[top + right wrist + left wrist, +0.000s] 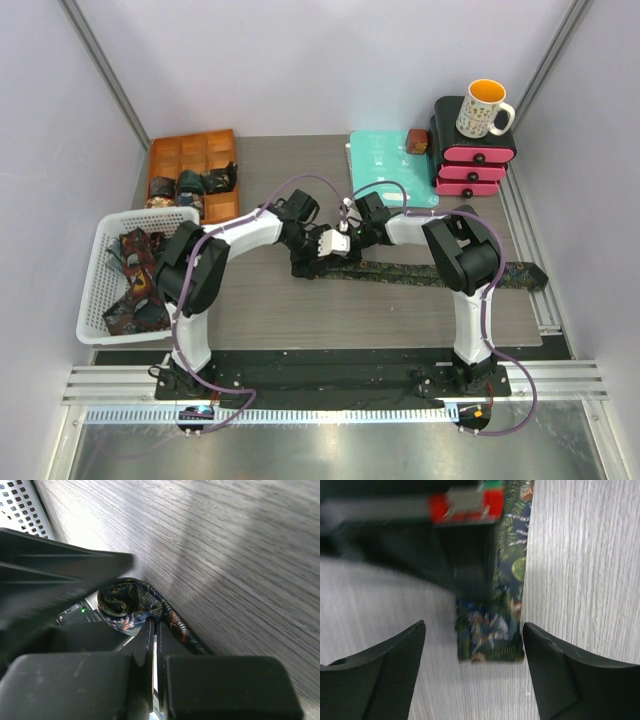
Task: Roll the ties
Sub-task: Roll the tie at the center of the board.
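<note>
Your left gripper [473,626], fingers spread, straddles the end of the tie [492,637], which lies flat on the desk [580,555]. Your right gripper [155,627] is closed, its tips at curled tie fabric.

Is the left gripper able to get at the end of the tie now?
Probably yes: the left gripper stands open astride the tie end; the right gripper pinches farther along, not blocking.

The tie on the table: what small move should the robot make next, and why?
Probably close the left hand on the tie. That hand stands open, straddling the tie's folded end without touching it, while the shut right hand sits at that same end. The rest of the tie lies flat, not yet rolled.
</note>
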### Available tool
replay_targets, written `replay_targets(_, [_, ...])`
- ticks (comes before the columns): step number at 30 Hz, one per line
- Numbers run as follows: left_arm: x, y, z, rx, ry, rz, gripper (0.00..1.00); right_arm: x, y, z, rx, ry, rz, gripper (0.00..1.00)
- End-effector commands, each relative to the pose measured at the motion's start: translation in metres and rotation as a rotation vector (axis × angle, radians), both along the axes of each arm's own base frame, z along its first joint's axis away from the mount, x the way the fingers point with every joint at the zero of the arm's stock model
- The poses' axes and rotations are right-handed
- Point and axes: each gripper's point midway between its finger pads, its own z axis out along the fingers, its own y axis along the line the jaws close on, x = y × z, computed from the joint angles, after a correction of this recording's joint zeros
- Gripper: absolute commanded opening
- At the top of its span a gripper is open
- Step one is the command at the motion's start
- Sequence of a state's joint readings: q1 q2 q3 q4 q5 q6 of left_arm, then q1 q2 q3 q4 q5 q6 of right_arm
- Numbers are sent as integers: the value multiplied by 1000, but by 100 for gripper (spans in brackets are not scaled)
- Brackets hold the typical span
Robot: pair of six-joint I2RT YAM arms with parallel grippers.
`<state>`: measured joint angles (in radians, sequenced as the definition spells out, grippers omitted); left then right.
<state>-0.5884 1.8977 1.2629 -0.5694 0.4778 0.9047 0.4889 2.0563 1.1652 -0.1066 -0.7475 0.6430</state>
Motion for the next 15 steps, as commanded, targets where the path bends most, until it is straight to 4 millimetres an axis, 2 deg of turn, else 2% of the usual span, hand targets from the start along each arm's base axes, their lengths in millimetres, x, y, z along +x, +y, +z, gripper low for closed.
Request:
replay_targets(1, [-9, 1, -7, 91, 28, -63, 74, 2, -5, -9, -34, -5, -7, 1])
replay_targets(4, [-17, 10, -18, 158, 58, -60, 67, 7, -1, 3, -6, -19, -17, 1])
replay_targets(5, [-17, 11, -20, 164, 53, -58, 57, 7, 0, 5, 3, -16, -18, 1])
replay_targets(8, [-14, 12, -22, 176, 45, -35, 38, 8, 5, 20, 36, -15, -23, 1])
replay_targets(12, [-16, 15, -23, 188, 48, -34, 29, 12, 11, 45, 79, -33, -27, 1])
replay_targets(15, [-21, 19, -25, 197, 54, -37, 27, 13, 10, 51, 74, -43, -31, 1])
